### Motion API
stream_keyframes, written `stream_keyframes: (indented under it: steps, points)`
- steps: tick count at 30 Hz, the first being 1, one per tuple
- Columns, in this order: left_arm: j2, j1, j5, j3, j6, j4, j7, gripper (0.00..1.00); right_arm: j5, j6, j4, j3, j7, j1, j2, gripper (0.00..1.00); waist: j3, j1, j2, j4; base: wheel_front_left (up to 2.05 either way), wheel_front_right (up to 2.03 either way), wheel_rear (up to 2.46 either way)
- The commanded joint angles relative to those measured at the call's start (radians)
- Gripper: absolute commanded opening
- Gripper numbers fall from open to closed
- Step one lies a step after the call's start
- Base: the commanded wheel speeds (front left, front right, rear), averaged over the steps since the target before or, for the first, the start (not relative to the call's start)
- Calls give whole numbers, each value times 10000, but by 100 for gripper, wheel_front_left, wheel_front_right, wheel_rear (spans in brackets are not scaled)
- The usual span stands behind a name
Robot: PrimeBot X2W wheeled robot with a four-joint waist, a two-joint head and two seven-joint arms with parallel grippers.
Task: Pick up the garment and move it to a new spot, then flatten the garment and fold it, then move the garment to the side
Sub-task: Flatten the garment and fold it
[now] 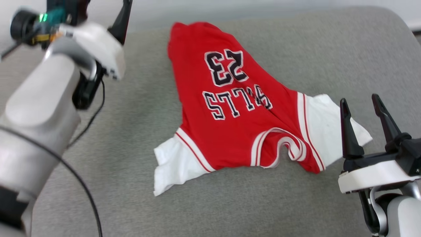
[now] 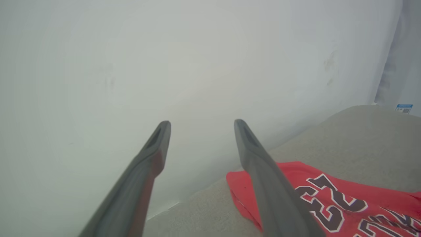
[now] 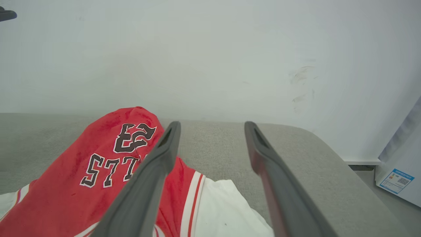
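I am holding my right gripper [image 1: 359, 98] spread, empty, just beside a white sleeve [image 1: 329, 126] of the garment [image 1: 230, 131]; my left gripper [image 2: 202, 122], also spread, is hanging near its far hem [image 1: 185, 28]. The garment is lying lengthwise away from me on the grey cushion [image 1: 329, 49]

Soft even light, faint shadows, hazy washed-out wrist views, slight blur, mild wide-angle bending at edges
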Motion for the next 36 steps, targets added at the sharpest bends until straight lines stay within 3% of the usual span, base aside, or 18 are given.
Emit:
stream_keyframes:
  steps: [1, 5, 11, 15, 19, 27, 36]
  points:
    - [151, 597, -120, 224, 227, -433, -68, 100, 14, -7, -79, -24, 55, 169, 3, 100, -500, 1, 0, 477, 0, 0, 0]
    - [656, 2388, -701, 1509, 1042, -2104, -111, 100, 61, -7, -181, -116, 163, 430, -3, 100, -847, 1, 0, 764, 0, 0, 0]
    - [1169, 5505, -276, 3363, 2361, -5035, -102, 100, 186, -7, -344, -97, 249, 719, 0, 100, -1049, 1, 0, 928, 0, 0, 0]
    - [1287, 7365, 86, 3659, 2867, -6371, -104, 100, 274, -7, -392, -157, 273, 848, 3, 100, -1101, 1, 0, 939, 0, 0, 0]
    - [1035, 8861, 107, 3677, 3205, -7266, -104, 100, 375, -7, -362, -73, 244, 953, 5, 100, -1105, 1, 0, 894, 0, 0, 0]
    - [1166, 9303, 63, 2787, 2880, -7963, 916, 100, 388, -7, -377, 138, 339, 1127, -82, 100, -709, 1, 0, 865, 0, 0, 0]
    - [1354, 7385, 477, 1253, 2087, -8174, 4328, 100, 350, -7, -510, 246, 515, 1026, -132, 100, -63, 1, 0, 894, 0, 0, 0]
